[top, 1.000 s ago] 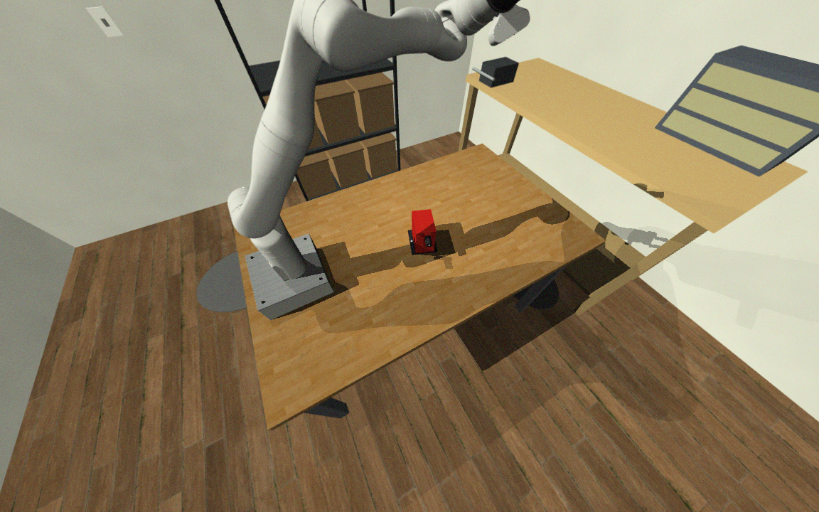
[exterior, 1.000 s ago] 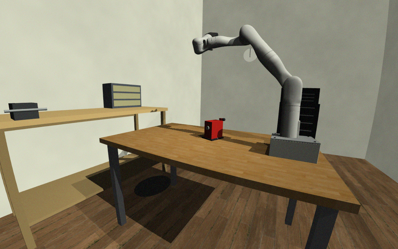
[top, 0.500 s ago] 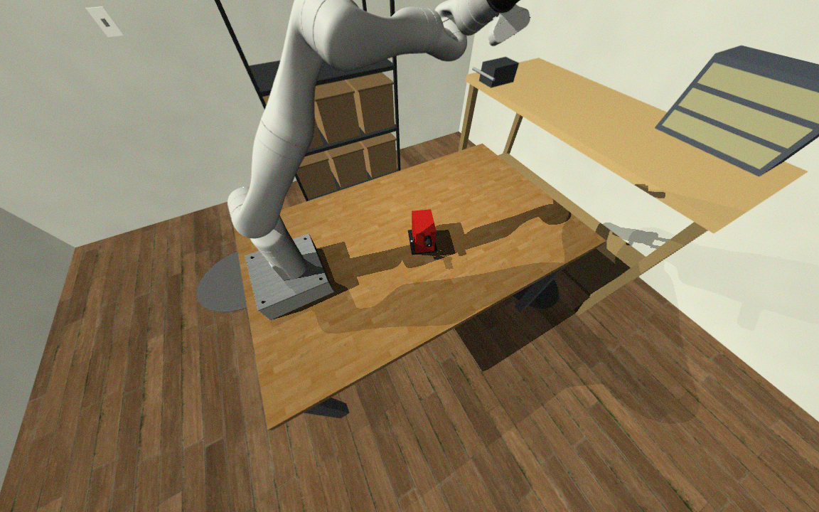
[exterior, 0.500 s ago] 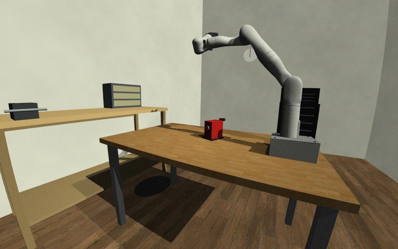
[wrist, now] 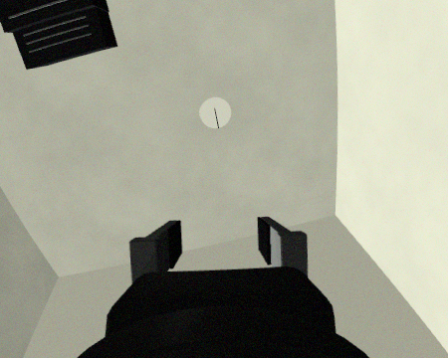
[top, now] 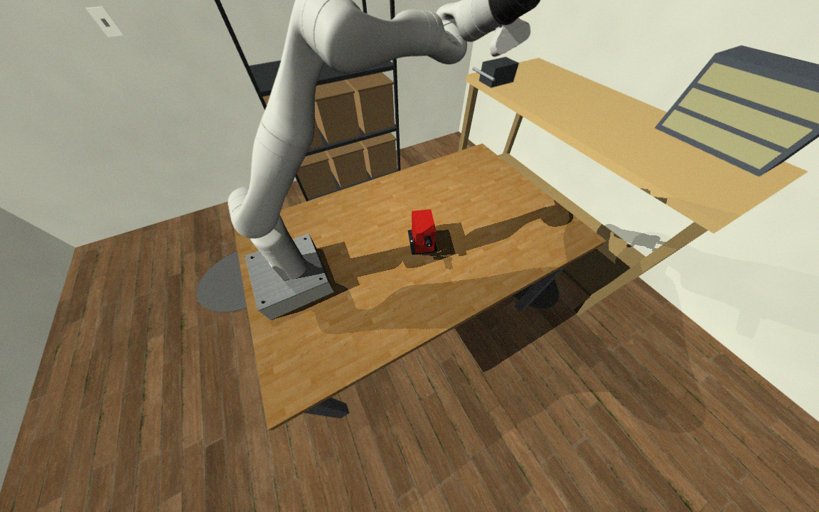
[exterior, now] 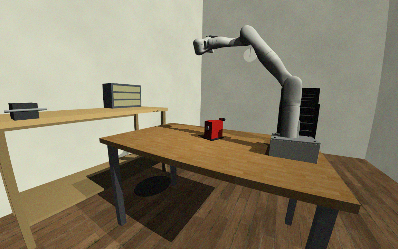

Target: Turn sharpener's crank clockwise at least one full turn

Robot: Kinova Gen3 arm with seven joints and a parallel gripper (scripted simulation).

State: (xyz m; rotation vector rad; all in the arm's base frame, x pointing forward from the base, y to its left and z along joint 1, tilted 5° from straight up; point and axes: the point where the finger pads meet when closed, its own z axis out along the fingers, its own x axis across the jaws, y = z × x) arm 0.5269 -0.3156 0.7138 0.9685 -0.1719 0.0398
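Note:
A red pencil sharpener (top: 424, 231) stands on a dark base near the middle of the wooden table; it also shows in the exterior view (exterior: 213, 129). A small dark crank handle (exterior: 223, 119) sticks out at its top right. My gripper (wrist: 219, 235) is open and empty, with both dark fingers apart in the wrist view. It is held high above the table, far from the sharpener, and points at the walls and ceiling. In the exterior view the wrist (exterior: 205, 44) hangs well above the sharpener. The sharpener is not in the wrist view.
The arm's grey base block (top: 286, 277) sits on the table's left end. A side bench (exterior: 70, 115) carries a drawer cabinet (exterior: 122, 95) and a dark block with a rod (exterior: 24, 110). A shelf rack with boxes (top: 348, 130) stands behind the table.

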